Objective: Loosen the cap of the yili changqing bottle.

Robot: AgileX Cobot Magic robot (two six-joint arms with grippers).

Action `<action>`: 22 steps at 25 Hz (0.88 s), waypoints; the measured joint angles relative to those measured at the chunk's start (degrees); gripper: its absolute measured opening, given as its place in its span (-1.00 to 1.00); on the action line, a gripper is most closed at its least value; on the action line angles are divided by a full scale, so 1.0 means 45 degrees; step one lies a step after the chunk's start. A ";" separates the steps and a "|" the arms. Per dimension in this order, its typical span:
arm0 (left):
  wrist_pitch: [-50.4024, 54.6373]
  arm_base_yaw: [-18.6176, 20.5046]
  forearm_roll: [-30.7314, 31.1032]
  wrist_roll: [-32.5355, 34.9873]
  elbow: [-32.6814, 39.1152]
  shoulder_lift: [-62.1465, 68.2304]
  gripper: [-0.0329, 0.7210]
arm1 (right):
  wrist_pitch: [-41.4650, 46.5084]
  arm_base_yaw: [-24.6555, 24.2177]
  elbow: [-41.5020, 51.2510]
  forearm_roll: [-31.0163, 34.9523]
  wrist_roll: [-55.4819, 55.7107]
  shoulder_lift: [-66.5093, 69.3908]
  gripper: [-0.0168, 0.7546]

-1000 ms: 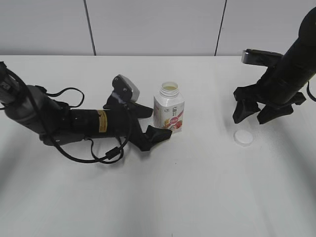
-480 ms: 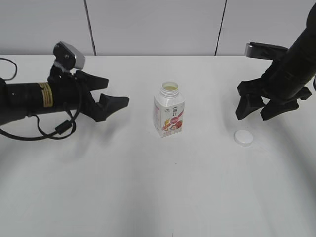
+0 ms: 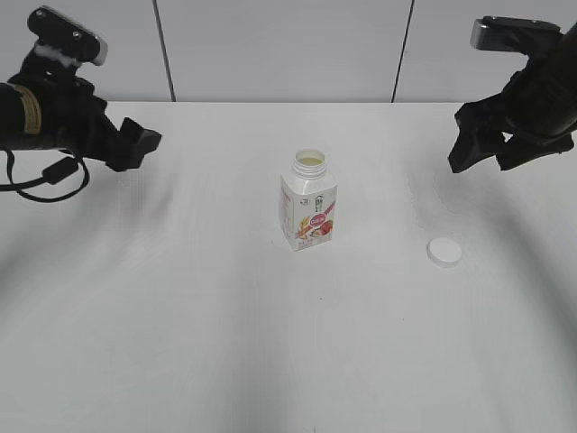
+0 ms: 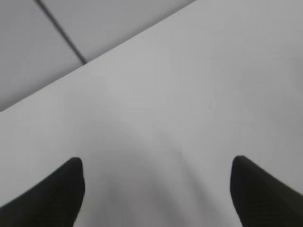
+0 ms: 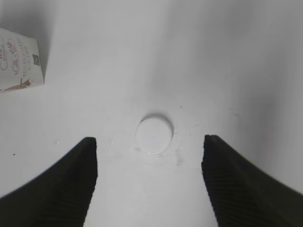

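The yili changqing bottle (image 3: 308, 209) stands upright mid-table with its neck uncovered; its lower corner shows at the top left of the right wrist view (image 5: 19, 61). The white cap (image 3: 444, 252) lies flat on the table to the bottle's right, apart from it, and shows in the right wrist view (image 5: 155, 135) below my fingers. My right gripper (image 3: 491, 153) (image 5: 149, 161) hangs open and empty, high above the cap. My left gripper (image 3: 135, 144) (image 4: 156, 179) is open and empty at the far left, well away from the bottle, over bare table.
The white table (image 3: 270, 343) runs back to a grey panelled wall (image 3: 288, 45). A black cable (image 3: 54, 176) loops under the left arm at the left edge.
The left arm has swung away from the bottle, up and back to the far left. The right gripper has risen and pulled back from the cap. Bottle and cap have stayed put.
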 joint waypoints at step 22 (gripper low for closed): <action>1.3889 0.0182 -0.9562 0.6657 -0.4885 -0.1212 0.61 | 0.1536 -0.0919 -0.0124 -0.2960 0.0051 -0.0529 0.46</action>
